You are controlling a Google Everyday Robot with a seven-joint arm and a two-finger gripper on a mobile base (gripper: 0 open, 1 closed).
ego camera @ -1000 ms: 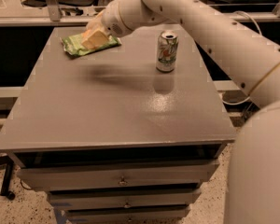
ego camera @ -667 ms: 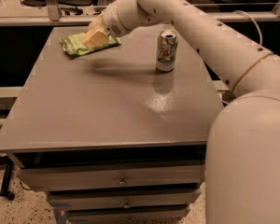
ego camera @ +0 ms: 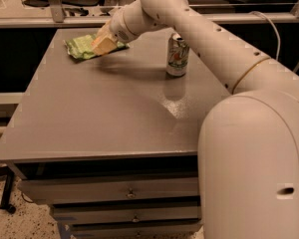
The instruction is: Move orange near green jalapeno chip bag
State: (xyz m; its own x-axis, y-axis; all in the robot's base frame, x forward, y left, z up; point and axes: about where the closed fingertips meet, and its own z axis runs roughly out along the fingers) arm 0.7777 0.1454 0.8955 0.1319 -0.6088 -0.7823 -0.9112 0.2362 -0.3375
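Observation:
The green jalapeno chip bag (ego camera: 78, 47) lies flat at the far left of the grey table (ego camera: 114, 118). My gripper (ego camera: 102, 44) reaches in from the right and hovers at the bag's right end, low over it and partly covering it. Its tip looks tan. A bit of the orange shows at my gripper's fingertips.
A green-and-white soda can (ego camera: 177, 55) stands upright at the far right of the table, under my arm. My white arm (ego camera: 249, 133) fills the right foreground. Drawers (ego camera: 129, 190) sit below the table's front edge. A railing and chairs stand behind the table.
My gripper has shifted slightly right and lower at the chip bag. The arm's near segment has swung further into the right foreground. The can and the bag have not moved.

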